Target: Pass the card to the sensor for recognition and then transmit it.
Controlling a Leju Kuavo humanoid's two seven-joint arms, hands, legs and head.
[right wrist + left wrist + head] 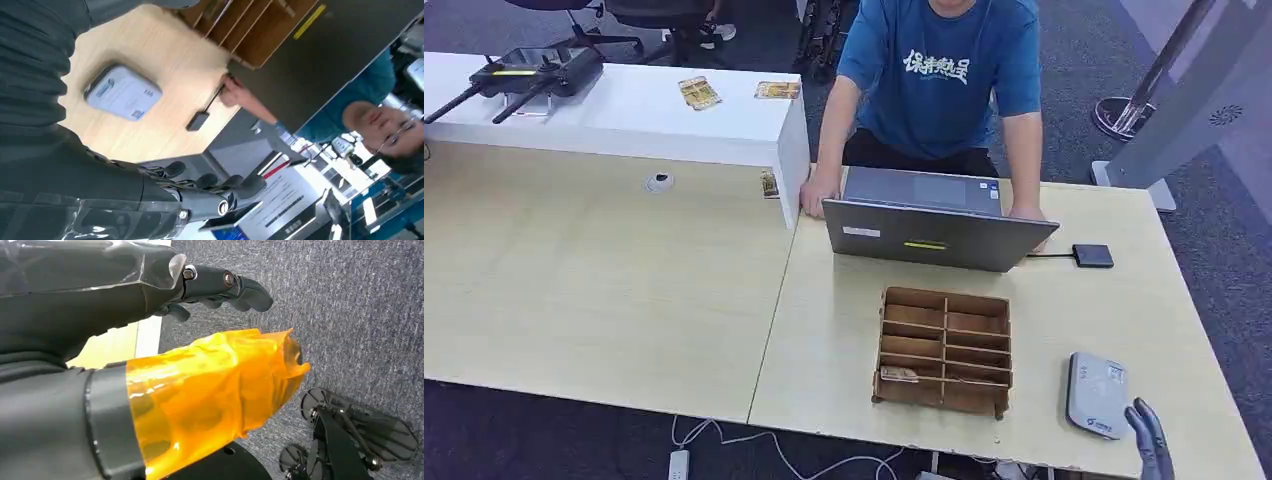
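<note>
Our right hand [1151, 437] hangs released at the table's [674, 290] near right corner, dark fingers apart, beside the rounded grey sensor [1095, 394]. Our left hand [220, 287], thumb wrapped in glossy amber film, grasps nothing. A card [898, 374], partly hidden, lies in the slotted wooden organizer [944, 350].

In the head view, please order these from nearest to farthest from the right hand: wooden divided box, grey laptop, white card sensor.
From the right hand:
1. White flat card sensor, just beside it.
2. Brown wooden divided box, toward table middle.
3. Grey laptop, at the far edge.
</note>
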